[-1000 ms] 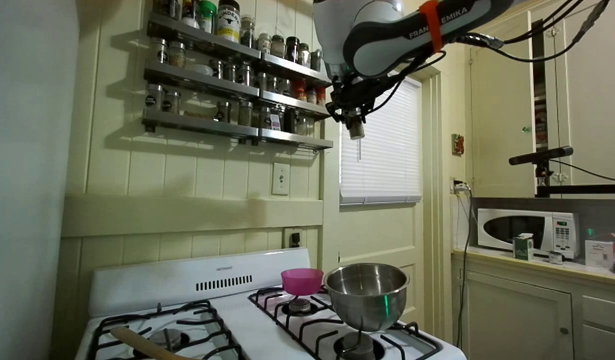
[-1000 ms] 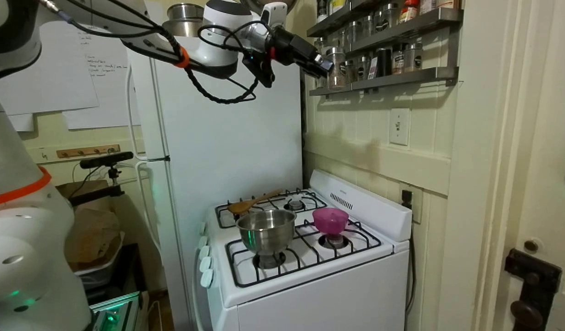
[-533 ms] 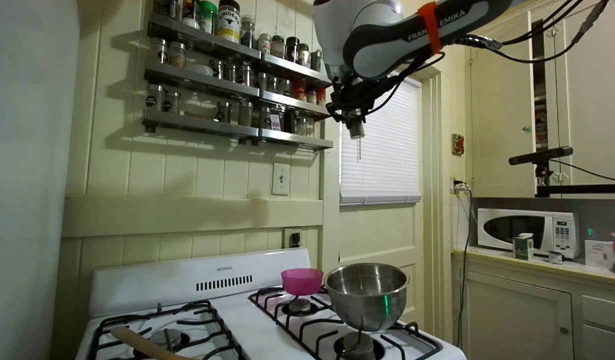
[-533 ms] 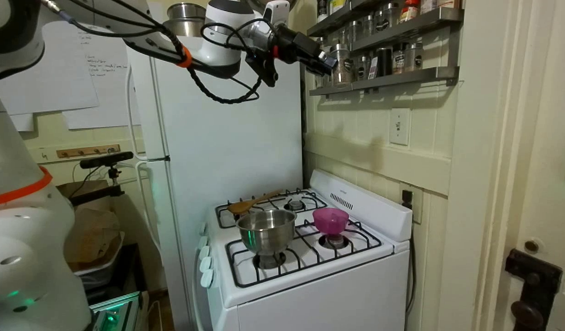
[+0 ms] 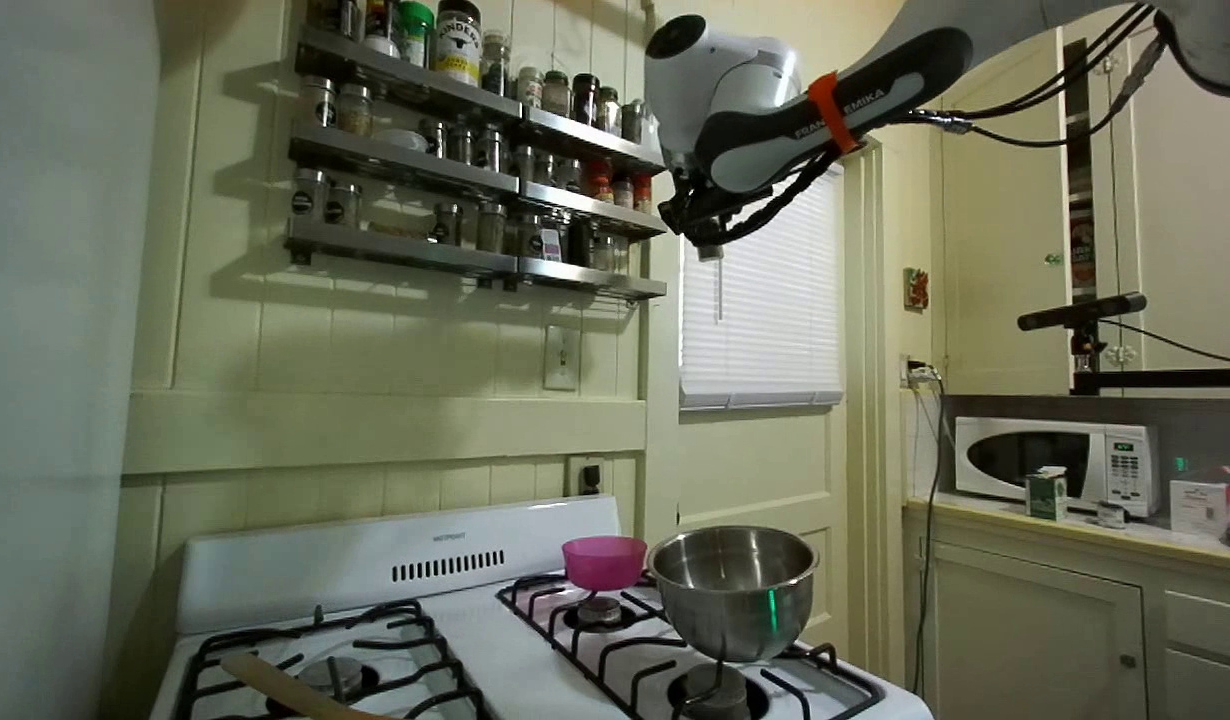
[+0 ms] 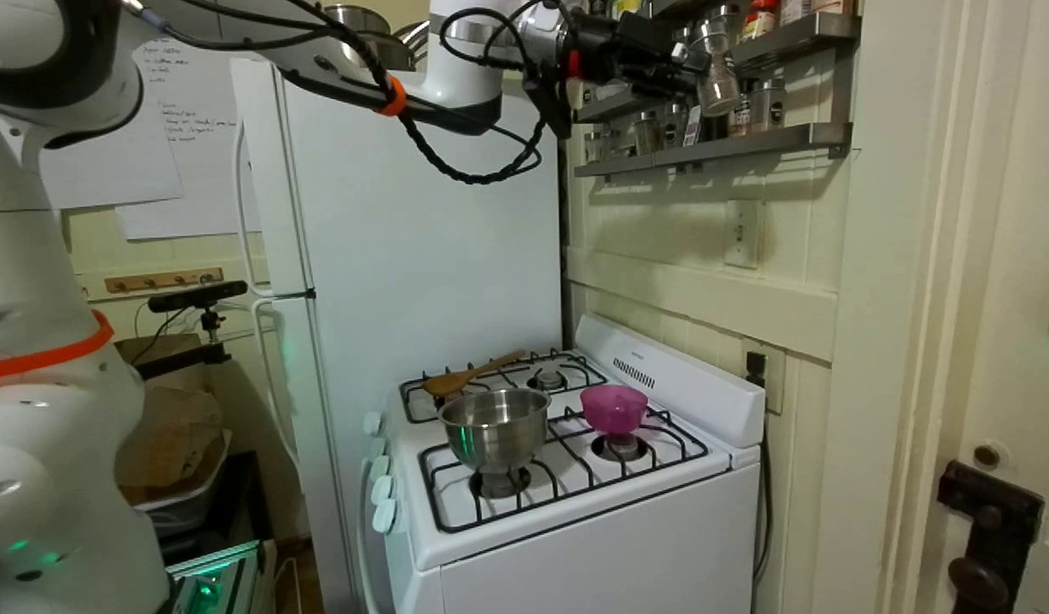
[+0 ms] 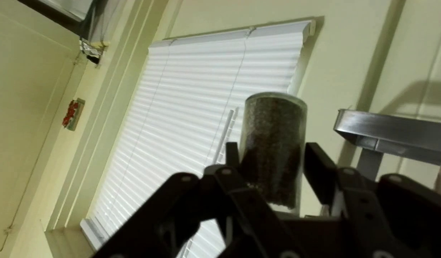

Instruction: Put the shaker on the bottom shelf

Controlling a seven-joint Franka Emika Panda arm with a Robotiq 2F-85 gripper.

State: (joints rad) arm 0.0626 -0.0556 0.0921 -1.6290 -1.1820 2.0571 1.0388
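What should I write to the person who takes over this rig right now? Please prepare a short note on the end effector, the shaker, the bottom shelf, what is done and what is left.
End effector: closed on the shaker.
Shaker: held in the air, tilted in an exterior view, not on the shelf.
Bottom shelf: carries other jars.
Done: the shaker is gripped and clear of any support.
Left: probably bring it to a gap on the bottom shelf, stand it upright, release, back away. The shaker's distance from the jars is hard to judge, so go slowly.
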